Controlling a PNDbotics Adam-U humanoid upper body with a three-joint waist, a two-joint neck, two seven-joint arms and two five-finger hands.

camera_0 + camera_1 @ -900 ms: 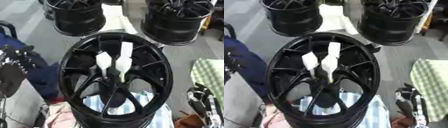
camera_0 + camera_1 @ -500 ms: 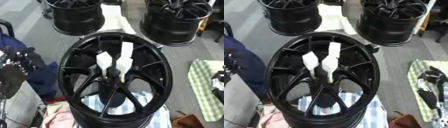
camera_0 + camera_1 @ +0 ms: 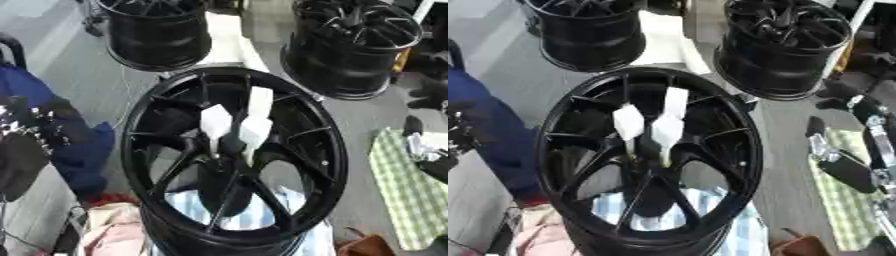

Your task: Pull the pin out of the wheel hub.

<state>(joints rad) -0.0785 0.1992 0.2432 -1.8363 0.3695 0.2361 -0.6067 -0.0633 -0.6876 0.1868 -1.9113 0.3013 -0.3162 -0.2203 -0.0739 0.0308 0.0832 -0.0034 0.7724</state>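
A large black wheel hub (image 3: pixel 175 115) lies face up in the middle, its spokes meeting at a central bore. Three white pin-like pieces (image 3: pixel 254 131) stand up from that centre, one tall and slanted, two shorter. My right hand (image 3: pixel 846 167) hangs at the right edge, beside the rim and apart from it, fingers (image 3: pixel 816 142) relaxed and holding nothing. At the left edge is my left hand (image 3: pixel 24 150), fingers up and empty, clear of the wheel. Neither hand touches the pins.
Two more black wheels (image 3: pixel 157 35) (image 3: pixel 354 45) stand behind, a white sheet (image 3: pixel 223 35) between them. A green chequered cloth (image 3: pixel 402 200) lies at the right, blue fabric (image 3: pixel 52 95) at the left. Striped cloth (image 3: pixel 254 215) shows under the hub.
My right hand has risen from the lower right corner to mid-height beside the wheel's rim. The view has tilted slightly. The pins and the left hand have not moved.
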